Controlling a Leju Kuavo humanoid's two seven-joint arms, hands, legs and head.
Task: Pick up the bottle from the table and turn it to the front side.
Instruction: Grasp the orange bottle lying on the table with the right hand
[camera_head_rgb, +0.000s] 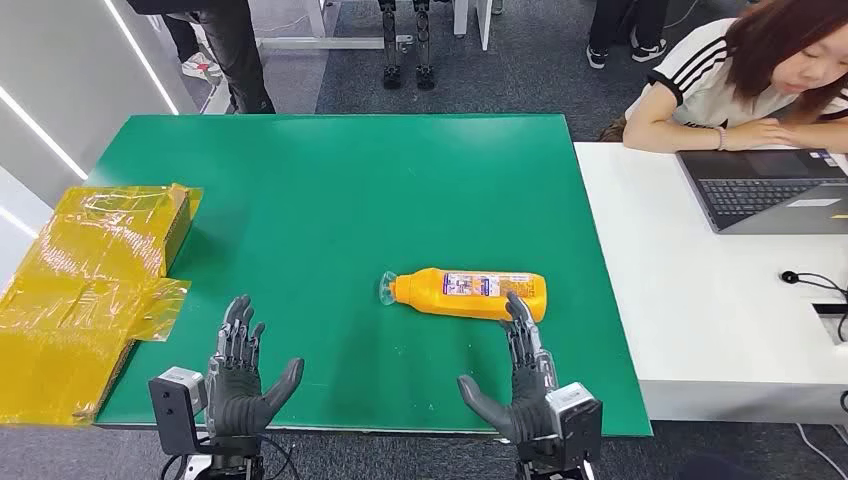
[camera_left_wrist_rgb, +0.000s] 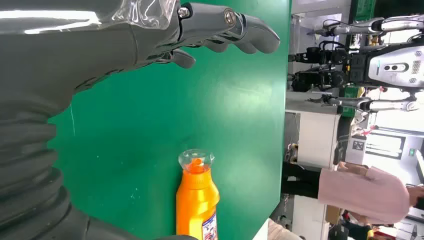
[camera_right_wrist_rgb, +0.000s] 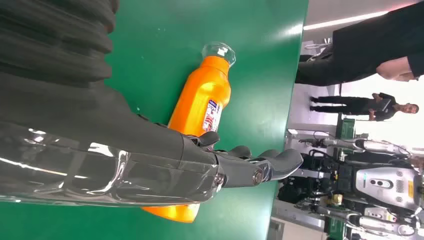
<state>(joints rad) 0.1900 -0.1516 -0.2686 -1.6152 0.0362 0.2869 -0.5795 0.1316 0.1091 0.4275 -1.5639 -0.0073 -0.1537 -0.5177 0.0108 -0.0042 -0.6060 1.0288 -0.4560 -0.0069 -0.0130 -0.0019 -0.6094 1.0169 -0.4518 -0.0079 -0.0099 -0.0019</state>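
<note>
Because the orange plastic bottle (camera_head_rgb: 468, 294) lies on its side on the green table (camera_head_rgb: 330, 190), clear cap toward nine o'clock, I hold my right hand (camera_head_rgb: 517, 385) spread wide and empty just at its six o'clock to grasp it, my left hand (camera_head_rgb: 238, 375) likewise open, well apart.

You see a flat green surface (camera_head_rgb: 330, 190) on dark grey carpet floor (camera_head_rgb: 520, 70), a white desk (camera_head_rgb: 690, 300) beside it bearing a grey laptop (camera_head_rgb: 765, 188).

The right hand hovers with fingers (camera_left_wrist_rgb: 250, 35) apart above the lying orange bottle (camera_left_wrist_rgb: 197, 200).
</note>
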